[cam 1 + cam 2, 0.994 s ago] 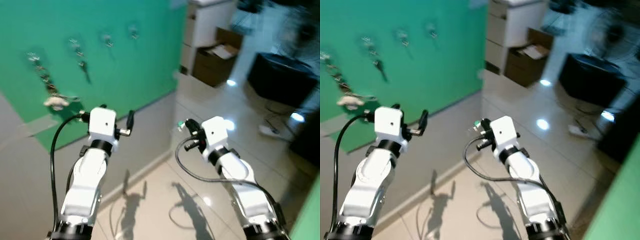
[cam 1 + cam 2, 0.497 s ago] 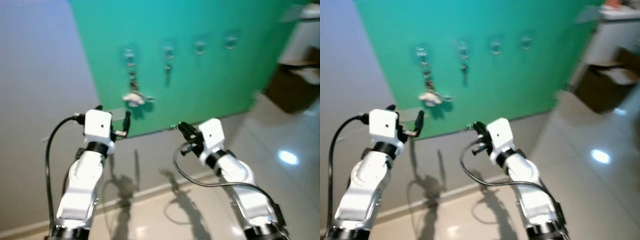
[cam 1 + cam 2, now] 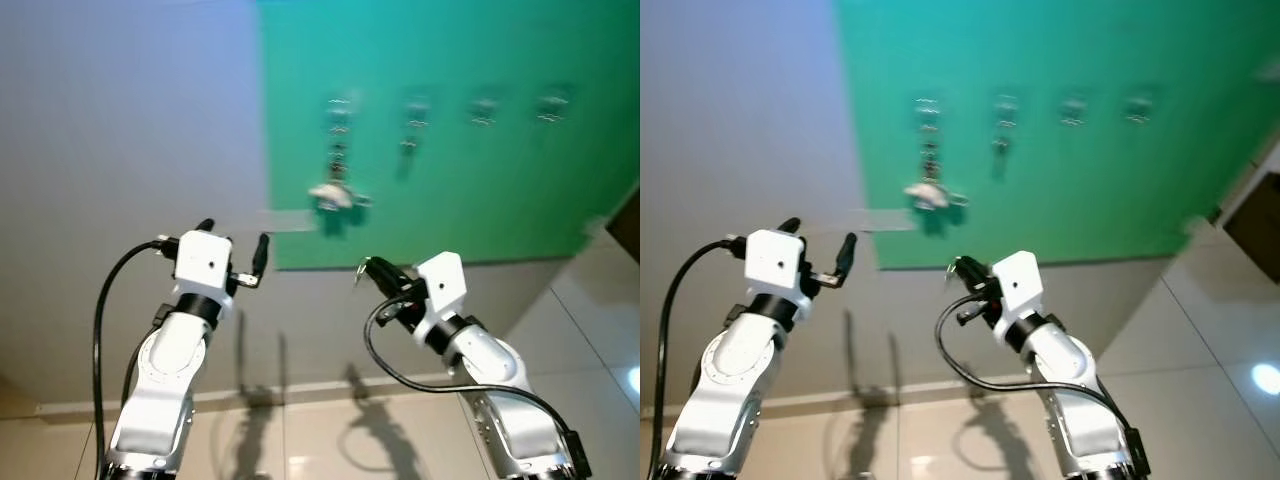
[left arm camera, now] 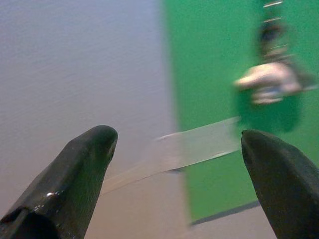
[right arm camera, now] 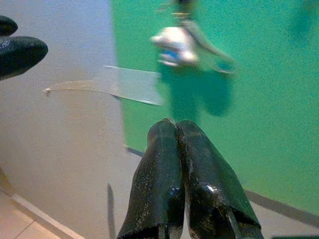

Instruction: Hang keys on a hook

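Observation:
A bunch of keys with a white fob [image 3: 334, 194] hangs by a chain from the leftmost hook [image 3: 340, 103] on a green board [image 3: 460, 210]. A small dark key [image 3: 408, 146] hangs from the second hook [image 3: 416, 104]. Two more hooks [image 3: 485, 108] to the right carry nothing I can make out. My left gripper [image 3: 235, 240] is raised before the grey wall, open, with nothing between its fingers [image 4: 84, 169]. My right gripper [image 3: 370, 270] is lower, pointing at the board below the fob [image 5: 174, 45], its fingers [image 5: 172, 174] shut together with a small shiny metal thing held at their tips.
A strip of clear tape [image 3: 290, 220] holds the board's left edge to the grey wall [image 3: 120, 120]. A pale skirting [image 3: 280, 392] runs along the wall's foot above glossy floor tiles [image 3: 330, 445]. A dark object [image 3: 630, 225] stands at the far right.
The whole picture has swung: the camera turned left until the green board faces me, and the room at the right has left view. Both arms kept their raised pose.

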Tool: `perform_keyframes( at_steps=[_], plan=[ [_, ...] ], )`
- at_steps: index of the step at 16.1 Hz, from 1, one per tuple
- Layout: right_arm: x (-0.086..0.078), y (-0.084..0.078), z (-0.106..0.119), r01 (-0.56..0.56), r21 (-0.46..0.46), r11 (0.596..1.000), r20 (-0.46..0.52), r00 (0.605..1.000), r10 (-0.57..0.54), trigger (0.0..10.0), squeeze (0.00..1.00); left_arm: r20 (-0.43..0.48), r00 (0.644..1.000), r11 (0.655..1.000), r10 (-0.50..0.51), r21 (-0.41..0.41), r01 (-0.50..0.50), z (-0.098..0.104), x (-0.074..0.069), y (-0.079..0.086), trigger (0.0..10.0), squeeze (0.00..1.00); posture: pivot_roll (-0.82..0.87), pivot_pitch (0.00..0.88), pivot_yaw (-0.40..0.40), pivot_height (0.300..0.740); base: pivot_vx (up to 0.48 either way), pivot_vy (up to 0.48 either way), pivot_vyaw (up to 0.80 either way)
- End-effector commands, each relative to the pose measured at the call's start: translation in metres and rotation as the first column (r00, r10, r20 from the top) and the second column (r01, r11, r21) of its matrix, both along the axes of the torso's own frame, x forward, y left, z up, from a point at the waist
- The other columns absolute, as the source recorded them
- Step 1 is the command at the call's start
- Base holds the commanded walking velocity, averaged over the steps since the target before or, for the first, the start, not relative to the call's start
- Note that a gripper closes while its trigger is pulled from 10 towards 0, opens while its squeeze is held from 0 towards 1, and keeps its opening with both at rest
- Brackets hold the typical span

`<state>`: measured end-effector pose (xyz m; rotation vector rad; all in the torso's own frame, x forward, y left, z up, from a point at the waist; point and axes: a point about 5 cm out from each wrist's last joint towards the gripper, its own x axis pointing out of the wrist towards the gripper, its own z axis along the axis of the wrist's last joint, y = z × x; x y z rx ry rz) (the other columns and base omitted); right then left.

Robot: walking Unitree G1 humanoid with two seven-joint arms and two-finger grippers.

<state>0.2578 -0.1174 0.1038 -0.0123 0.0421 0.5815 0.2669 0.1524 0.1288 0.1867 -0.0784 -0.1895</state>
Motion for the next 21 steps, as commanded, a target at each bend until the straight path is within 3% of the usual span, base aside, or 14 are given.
perform_keyframes(
  at_steps=[1,3,5,10,13,21],
  plan=[
    [0.003,-0.004,0.005,0.045,-0.001,0.999,0.033,0.998,-0.045,10.0,0.00,0.008,0.999,0.999,-0.035,0.017,0.035,0.005,0.007,-0.007,10.0,0.00,-0.02,0.000,0.055,0.740,0.000,-0.480,0.00],
    [0.003,-0.002,0.004,0.066,0.004,0.998,0.041,0.997,-0.066,10.0,0.00,0.015,0.999,0.999,-0.031,0.019,0.031,0.006,0.009,-0.006,10.0,0.00,-0.02,0.000,0.068,0.740,0.000,-0.480,0.00],
    [0.002,0.006,0.007,0.060,0.046,0.997,0.045,0.997,-0.062,10.0,0.00,0.026,0.999,0.999,-0.032,0.012,0.032,0.009,0.011,-0.009,10.0,0.00,-0.03,0.000,0.072,0.740,0.000,-0.476,0.80],
    [0.005,0.015,0.010,0.031,0.045,0.999,0.061,0.998,-0.034,10.0,0.00,0.027,0.999,1.000,-0.018,0.010,0.017,0.008,0.009,-0.008,10.0,0.00,-0.02,0.000,0.054,0.740,0.000,-0.480,0.80],
    [0.012,0.006,0.015,0.118,0.021,0.993,0.088,0.989,-0.120,10.0,0.00,0.015,1.000,0.999,0.011,-0.030,-0.011,0.006,0.010,-0.004,10.0,0.00,-0.02,0.000,0.044,0.740,0.000,0.000,0.00],
    [0.018,-0.004,0.029,0.204,0.125,0.971,0.094,0.972,-0.216,10.0,0.00,0.061,0.996,0.998,-0.064,-0.015,0.065,0.014,0.014,-0.009,10.0,0.00,-0.03,0.000,0.046,0.740,0.109,0.000,0.00]
  ],
)
